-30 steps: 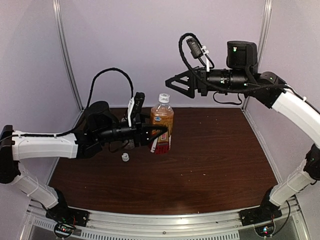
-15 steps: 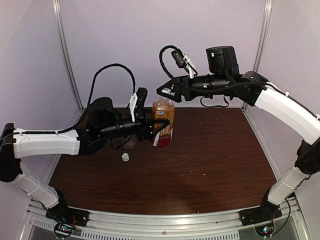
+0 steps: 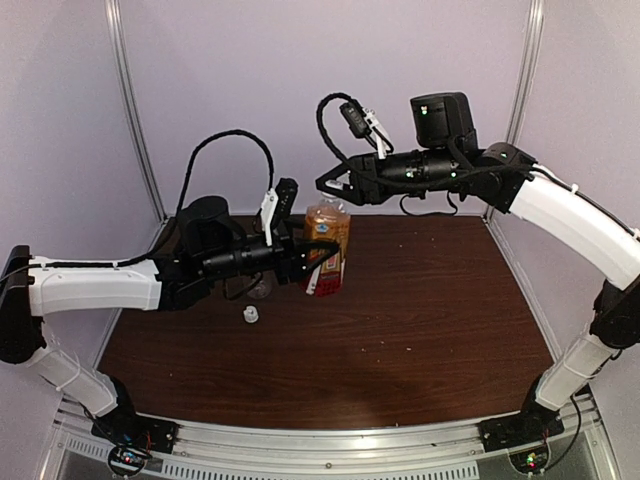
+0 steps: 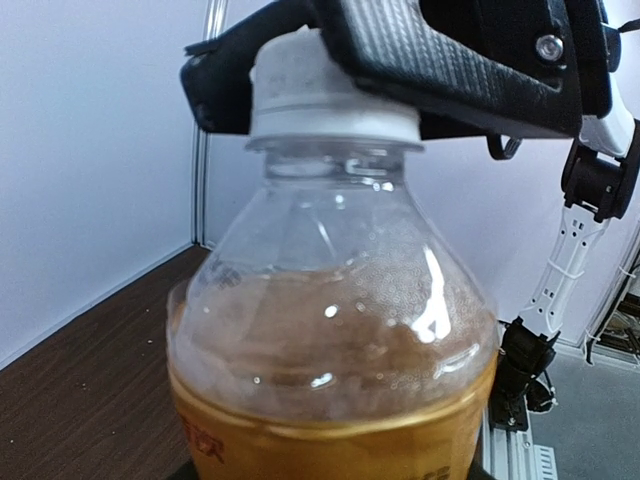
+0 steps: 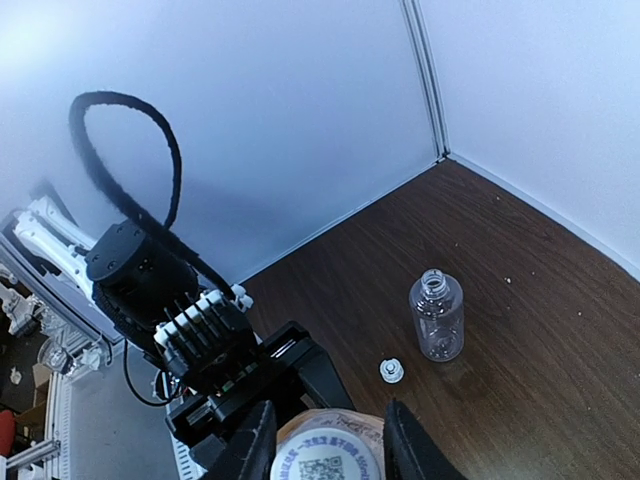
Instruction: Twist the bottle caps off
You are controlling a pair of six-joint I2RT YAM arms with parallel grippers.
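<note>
**Second cap gripped while the bottle is braced**

The left end effector [image 3: 305, 262] is clenched around the body of the amber bottle [image 3: 328, 240], which is held upright well above the worktop [image 3: 420, 320]. That hold probably keeps the bottle from spinning. The right end effector [image 3: 335, 187] comes in from above. Its two fingers [image 5: 255, 445] press on opposite sides of the white cap [image 4: 320, 90], grasping it so a wrist turn can loosen the thread. To the amber bottle's left, the clear bottle [image 5: 437, 315] stands open. Its loose cap [image 5: 391, 370] lies just beside it, so one of the two caps looks done.
</note>
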